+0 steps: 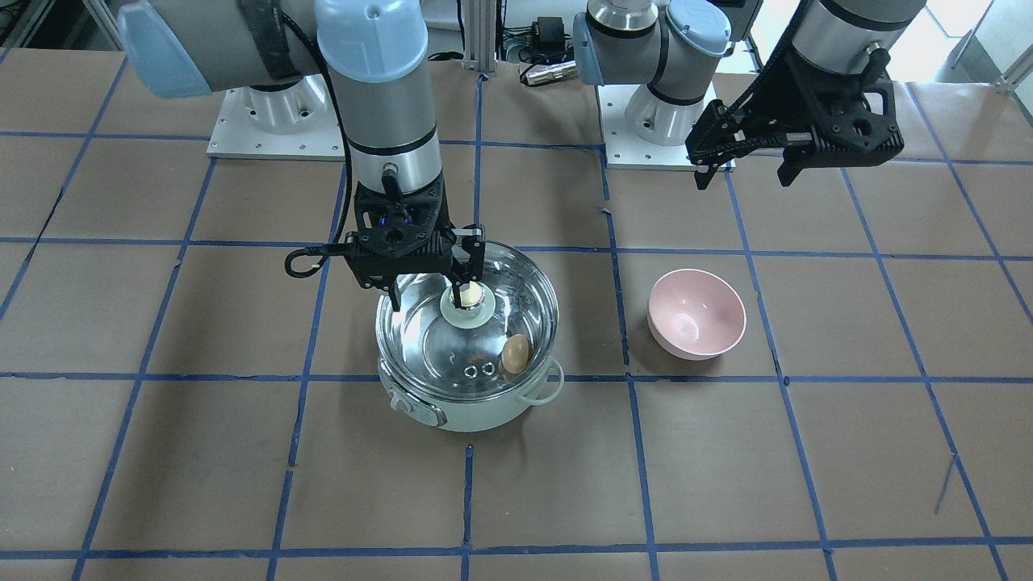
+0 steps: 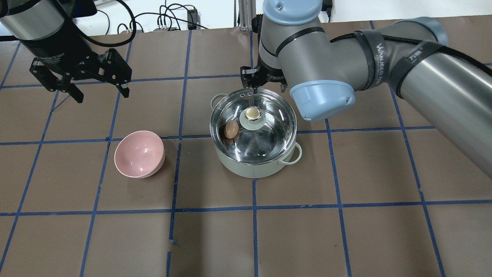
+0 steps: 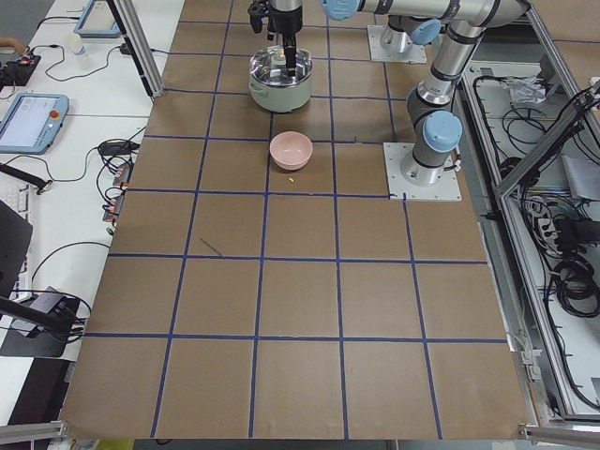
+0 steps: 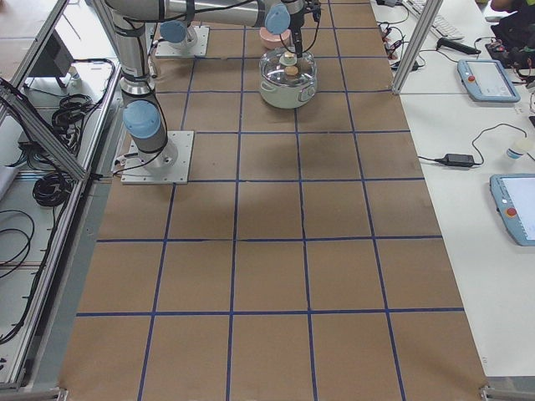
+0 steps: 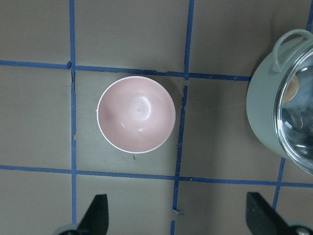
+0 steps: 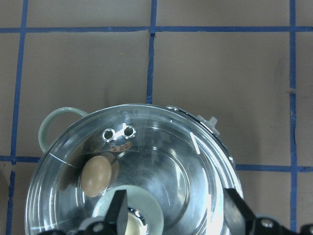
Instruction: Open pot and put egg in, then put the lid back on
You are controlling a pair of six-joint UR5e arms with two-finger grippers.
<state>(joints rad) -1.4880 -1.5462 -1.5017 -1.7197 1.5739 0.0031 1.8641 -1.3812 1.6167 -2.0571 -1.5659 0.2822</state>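
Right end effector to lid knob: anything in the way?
Nothing visible. The right end effector hangs open just above the knob of the lid. The egg lies under the glass inside the pot; the pink bowl stands apart.

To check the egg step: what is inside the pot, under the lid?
Through the clear lid, one egg lies inside the pot, near its wall. The knob and glare hide part of the bottom.

Robotics lab, taped grid table (image 3: 300, 300), teach pendants (image 4: 481, 79), loose cables (image 3: 570, 274)
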